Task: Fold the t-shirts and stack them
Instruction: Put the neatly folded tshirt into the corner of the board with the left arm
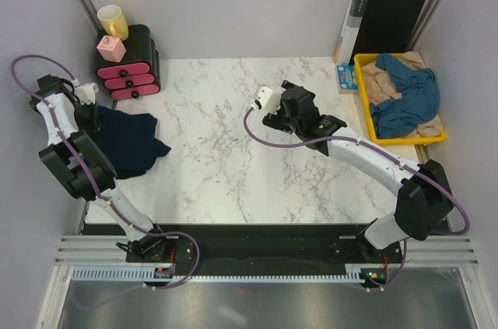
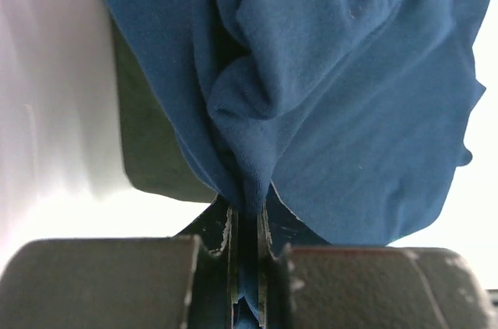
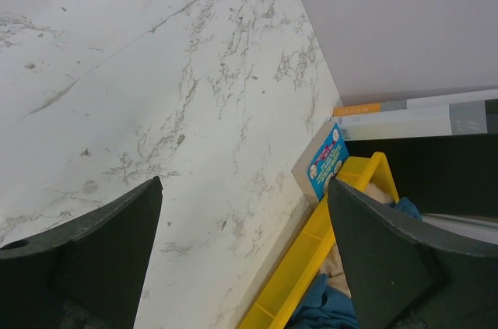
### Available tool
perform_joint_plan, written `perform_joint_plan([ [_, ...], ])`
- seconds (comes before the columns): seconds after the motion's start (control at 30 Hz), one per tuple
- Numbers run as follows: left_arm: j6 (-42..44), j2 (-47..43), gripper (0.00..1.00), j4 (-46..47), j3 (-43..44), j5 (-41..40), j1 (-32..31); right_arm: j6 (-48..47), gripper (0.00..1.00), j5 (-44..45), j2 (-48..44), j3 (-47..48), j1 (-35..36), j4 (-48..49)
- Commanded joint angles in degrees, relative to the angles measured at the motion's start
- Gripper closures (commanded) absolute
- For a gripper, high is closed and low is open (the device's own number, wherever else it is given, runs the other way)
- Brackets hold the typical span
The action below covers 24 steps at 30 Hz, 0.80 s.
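Two tools, two diff states. L tool [image 1: 93,108] sits at the far-left edge of the tabletop [image 1: 226,158], its fingers [image 2: 109,282] pressed together on a fold of the navy tee [image 1: 128,142]. Wrist view shows the cloth pinched in the narrow slot betw. them and billowing out in creases right in front of the tool, looking brighter blue there than from above. From the top cam the rest of that tee lies fairly flat on a darker cloth just beside the L tool, toward the arm bases and to its right, roughly folded. Pink drawer unit [image 1: 128,68] stands just beyond the L tool, w/ a yellow mug [image 1: 113,20] and a small pink item [image 1: 111,49] on top. R tool [image 1: 298,105] hangs over the far-middle tabletop, well apart from the navy tee, fingers [image 3: 85,251] spread wide w/ mostly marble showing betw. them. To the right of the R tool is the yellow tray [image 3: 311,247], holding a med-blue tee [image 1: 408,99] crumpled on top of a beige tee [image 1: 385,80], both loose, neither folded. Small blue card [image 3: 327,159] stands at the tray's side facing the R tool. Black folder [image 1: 389,22] stands upright at the back wall just past the tray.
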Motion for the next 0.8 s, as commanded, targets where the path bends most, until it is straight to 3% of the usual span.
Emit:
perform_joint_plan([
  [0.0, 3.29, -0.71, 0.98, 6.42, -1.4, -4.88, 0.82, 0.35, 0.07, -0.65, -0.63, 1.4, 0.09, 0.5],
  [0.33, 3.2, -0.53, 0.98, 15.21, -7.02, -9.89, 0.82, 0.78, 0.07, -1.09, -0.72, 1.49, 0.09, -0.11],
  [0.37, 3.29, -0.36, 0.94, 15.65, -7.11, -10.33, 0.73, 0.7, 0.07, -1.09, -0.72, 1.58, 0.09, -0.2],
  [0.6, 3.82, -0.88, 0.32, 19.52, -9.04, -12.62, 0.82, 0.87, 0.07, -1.35, -0.63, 1.58, 0.09, -0.47],
  [0.63, 3.9, -1.06, 0.29, 19.79, -9.22, -12.79, 0.73, 0.87, 0.07, -1.35, -0.54, 1.58, 0.09, -0.47],
  [0.67, 3.82, -1.06, 0.12, 19.87, -9.39, -12.97, 0.82, 0.87, 0.07, -1.35, -0.46, 1.58, 0.09, -0.47],
  [0.77, 3.82, -1.93, 0.05, 20.75, -10.18, -12.88, 0.82, 0.87, 0.07, -1.53, -0.46, 1.75, 0.09, -0.64],
])
